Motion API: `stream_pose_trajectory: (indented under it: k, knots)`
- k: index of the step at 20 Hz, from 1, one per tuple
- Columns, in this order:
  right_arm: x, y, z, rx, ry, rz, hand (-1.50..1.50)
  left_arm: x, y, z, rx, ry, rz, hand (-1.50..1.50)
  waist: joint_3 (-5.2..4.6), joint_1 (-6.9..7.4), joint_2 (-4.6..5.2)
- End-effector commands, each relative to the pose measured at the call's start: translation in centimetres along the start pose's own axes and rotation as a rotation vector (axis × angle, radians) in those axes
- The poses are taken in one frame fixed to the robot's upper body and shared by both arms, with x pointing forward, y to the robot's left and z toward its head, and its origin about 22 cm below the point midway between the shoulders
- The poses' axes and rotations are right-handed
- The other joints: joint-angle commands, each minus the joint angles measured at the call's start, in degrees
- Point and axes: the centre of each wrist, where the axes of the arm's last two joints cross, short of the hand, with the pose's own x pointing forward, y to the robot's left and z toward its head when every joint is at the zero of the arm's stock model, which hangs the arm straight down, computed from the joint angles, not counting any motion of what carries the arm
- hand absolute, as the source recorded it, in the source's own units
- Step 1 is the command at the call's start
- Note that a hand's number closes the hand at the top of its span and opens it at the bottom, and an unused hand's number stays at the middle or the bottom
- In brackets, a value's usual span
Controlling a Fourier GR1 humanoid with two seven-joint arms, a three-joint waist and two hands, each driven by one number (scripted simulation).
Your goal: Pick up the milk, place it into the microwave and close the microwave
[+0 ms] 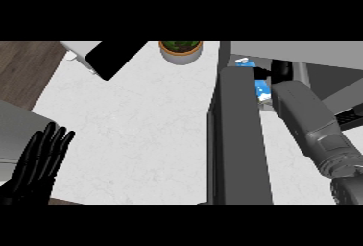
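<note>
Milk (262,90), a blue-and-white carton, shows at far right behind the open microwave door (237,139), partly hidden by the door and the right hand. Right hand (281,69) reaches beside it, fingers unclear. Left hand (39,161) rests spread, near left.

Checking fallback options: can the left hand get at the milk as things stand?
Probably not. The left hand rests open at the view's lower left, while the milk sits far right, behind the open microwave door, which stands between them. The right forearm already reaches in there.
</note>
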Motion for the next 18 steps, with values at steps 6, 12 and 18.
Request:
stream_pose_trajectory:
  k: [6, 12, 18]
  knots:
    - [-1.7, -0.7, 1.0, 0.037, -0.004, -0.045, -1.5, -0.2, -1.2, -0.5, -0.019, -0.014, 0.005, -1.5, 0.0, -0.81, -0.46]
    - [-2.4, 0.0, 2.1, 0.067, -0.002, -0.115, -1.5, -0.5, -2.4, -1.0, -0.005, 0.005, 0.008, -1.5, -0.05, -2.16, -1.2]
    - [-3.8, 0.4, 3.6, 0.074, 0.01, -0.152, -1.5, -1.3, -2.4, -1.3, -0.043, 0.022, 0.011, -1.5, -0.1, -3.18, -1.55]
